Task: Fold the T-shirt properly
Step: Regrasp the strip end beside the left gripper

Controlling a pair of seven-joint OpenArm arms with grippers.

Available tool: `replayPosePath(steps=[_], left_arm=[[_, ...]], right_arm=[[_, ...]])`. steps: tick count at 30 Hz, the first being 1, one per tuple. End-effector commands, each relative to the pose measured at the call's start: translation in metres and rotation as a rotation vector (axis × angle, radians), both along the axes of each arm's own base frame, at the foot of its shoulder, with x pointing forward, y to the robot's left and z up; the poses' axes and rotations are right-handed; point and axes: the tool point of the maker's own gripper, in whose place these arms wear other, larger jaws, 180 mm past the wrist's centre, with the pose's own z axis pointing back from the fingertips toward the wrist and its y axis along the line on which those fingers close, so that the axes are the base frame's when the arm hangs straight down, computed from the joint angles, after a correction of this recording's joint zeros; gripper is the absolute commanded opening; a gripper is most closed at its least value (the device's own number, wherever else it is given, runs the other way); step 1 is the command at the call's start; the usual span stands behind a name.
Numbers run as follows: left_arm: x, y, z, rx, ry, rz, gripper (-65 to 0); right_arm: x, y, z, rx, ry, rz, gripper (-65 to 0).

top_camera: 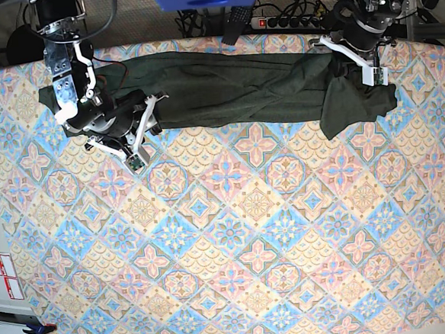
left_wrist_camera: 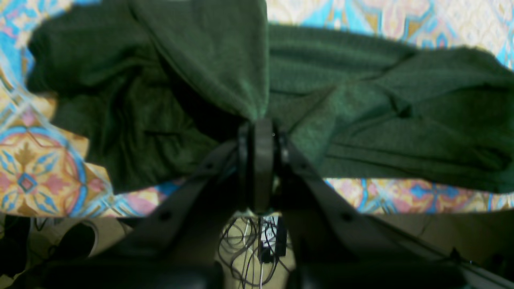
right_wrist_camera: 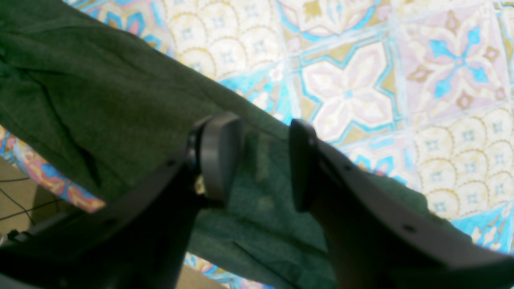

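Patterned tablecloth (top_camera: 227, 235) holds T-shirt (top_camera: 233, 94) stretched left-right.

The T-shirt (left_wrist_camera: 361, 120) appeared blurred in both wrist views; the left gripper (left_wrist_camera: 263, 132) hid the pinched fold.

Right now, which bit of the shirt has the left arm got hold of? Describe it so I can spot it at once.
On the patterned tablecloth, the T-shirt stretches along the far edge. At its end on the base view's right, the left gripper pinches a gathered bunch of cloth. That bunch fans downward from the shut fingers, unlike the flatter spread beside it.
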Motion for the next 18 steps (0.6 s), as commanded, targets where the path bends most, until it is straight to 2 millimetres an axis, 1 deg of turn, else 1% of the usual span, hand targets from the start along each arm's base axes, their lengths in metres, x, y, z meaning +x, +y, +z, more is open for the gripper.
replayPosePath(steps=[1,5,7,9,11,15,17,18], left_arm=[[0.003,0.002,0.006,0.008,-0.022,-0.005,-65.0],[0.005,0.005,0.008,0.013,-0.028,0.003,-65.0],[0.009,0.019,0.012,0.037,-0.045,0.034,-62.2],[0.021,0.027,0.018,0.042,-0.081,0.072,-59.9],[0.027,0.037,0.020,0.051,-0.098,0.111,-58.9],[0.033,0.039,0.021,0.068,-0.108,0.108,-58.1],[0.031,0.040,0.017,0.083,-0.091,0.106,-55.2],[0.034,0.040,0.017,0.086,-0.088,0.105,-52.4]], right_arm=[[0.007,0.001,0.008,0.013,-0.033,0.006,-42.9],[0.006,0.001,0.008,0.012,-0.032,0.006,-42.9],[0.006,0.001,0.008,0.012,-0.032,0.006,-42.9],[0.007,0.001,0.008,0.012,-0.033,0.007,-42.9],[0.007,0.001,0.008,0.012,-0.033,0.007,-42.9],[0.006,0.002,0.009,0.013,-0.034,0.008,-42.9],[0.006,0.002,0.008,0.013,-0.033,0.008,-42.9],[0.006,0.002,0.008,0.013,-0.033,0.008,-42.9]])
